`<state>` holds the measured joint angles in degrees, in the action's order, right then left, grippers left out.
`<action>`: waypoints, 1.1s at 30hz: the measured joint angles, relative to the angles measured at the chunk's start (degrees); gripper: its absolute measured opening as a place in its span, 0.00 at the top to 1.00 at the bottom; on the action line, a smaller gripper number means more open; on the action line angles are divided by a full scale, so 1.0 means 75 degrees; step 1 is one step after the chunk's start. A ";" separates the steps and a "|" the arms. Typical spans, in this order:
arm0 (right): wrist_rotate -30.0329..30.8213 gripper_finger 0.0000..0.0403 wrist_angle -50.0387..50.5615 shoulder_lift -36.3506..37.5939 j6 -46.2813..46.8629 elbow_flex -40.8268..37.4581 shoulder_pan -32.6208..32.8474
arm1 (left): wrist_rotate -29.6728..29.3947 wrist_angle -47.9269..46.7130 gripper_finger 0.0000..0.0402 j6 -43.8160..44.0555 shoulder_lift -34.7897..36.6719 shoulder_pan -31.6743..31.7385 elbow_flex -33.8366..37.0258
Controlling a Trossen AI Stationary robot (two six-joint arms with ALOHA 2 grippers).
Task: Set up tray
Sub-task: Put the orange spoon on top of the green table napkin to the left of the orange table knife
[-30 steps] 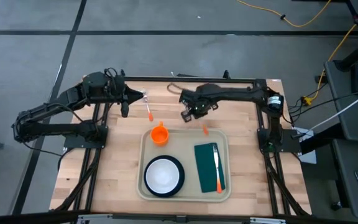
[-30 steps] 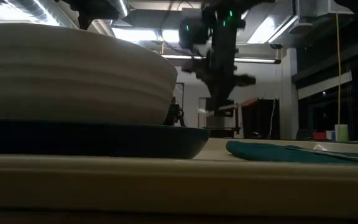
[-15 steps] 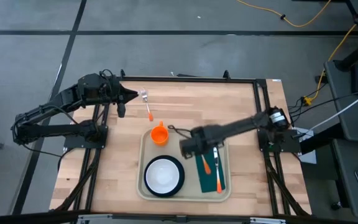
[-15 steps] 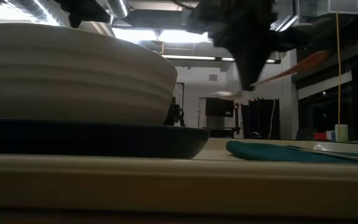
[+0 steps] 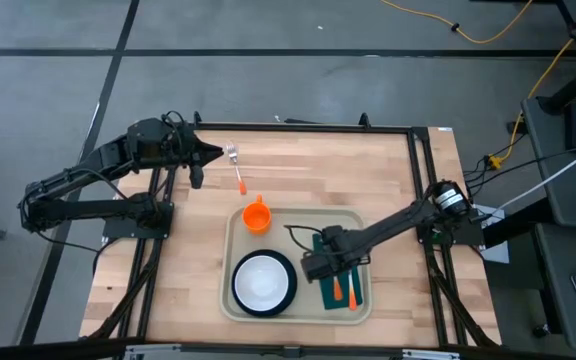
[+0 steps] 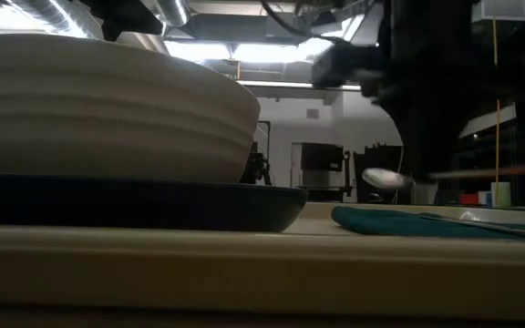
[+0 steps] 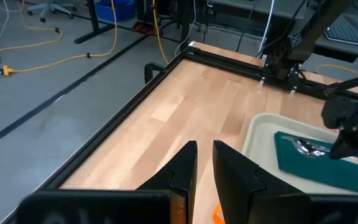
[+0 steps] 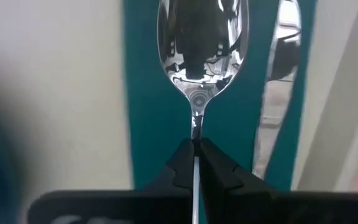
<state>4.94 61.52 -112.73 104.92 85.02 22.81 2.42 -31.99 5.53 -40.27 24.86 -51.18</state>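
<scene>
The beige tray [image 5: 360, 222] lies at the table's near middle. It holds a dark blue plate [image 5: 286, 266] bearing a white bowl [image 5: 261, 282], an orange cup [image 5: 256, 215] and a green cloth [image 5: 326, 243]. An orange-handled knife [image 5: 352, 292] lies on the cloth. Above the cloth hangs my right gripper [image 5: 325, 266], shut on an orange-handled spoon [image 5: 335, 291]. An orange-handled fork [image 5: 236, 172] lies on the wood at the far left. Beside it my left gripper [image 5: 204, 158] hovers with a narrow gap between its fingers [image 7: 185, 165], nothing in it. My right gripper pinches the spoon's thin metal neck [image 8: 196, 134], just behind the bowl [image 8: 202, 37], between its two fingertips [image 8: 182, 163]. The fingers point down, with the spoon lying across them. The spoon hangs about level above the green cloth [image 8: 145, 93], clear of it, its orange handle [image 6: 518, 169] sticking out.
Bare wood stretches along the table's far and right sides [image 5: 368, 170]. A black frame [image 5: 298, 127] borders the table. The knife's blade [image 8: 284, 50] lies on the cloth right beside the hanging spoon. Cables lie on the floor beyond the table.
My right gripper has swung from the table's far middle toward the near edge, carrying the spoon over the tray to above the green cloth and sinking a little. Its wrist has rolled, so the spoon has turned about, staying lifted clear.
</scene>
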 joint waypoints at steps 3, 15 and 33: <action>0.0005 0.98 -0.0372 0.0002 0.0134 -0.0406 0.0023 | 0.0007 -0.0047 0.89 0.0168 0.0000 0.0000 0.0000; -0.0068 0.98 -0.1155 0.0000 0.0382 -0.1146 0.0248 | 0.0017 -0.0356 0.89 0.0500 0.0003 0.0000 0.0000; -0.0068 0.98 -0.0950 0.0001 0.0385 -0.1146 0.0332 | 0.0015 -0.0341 0.89 0.0589 0.0003 0.0000 0.0000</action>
<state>4.43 54.39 -112.72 107.81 76.42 25.30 2.52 -34.54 9.95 -40.25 24.86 -51.18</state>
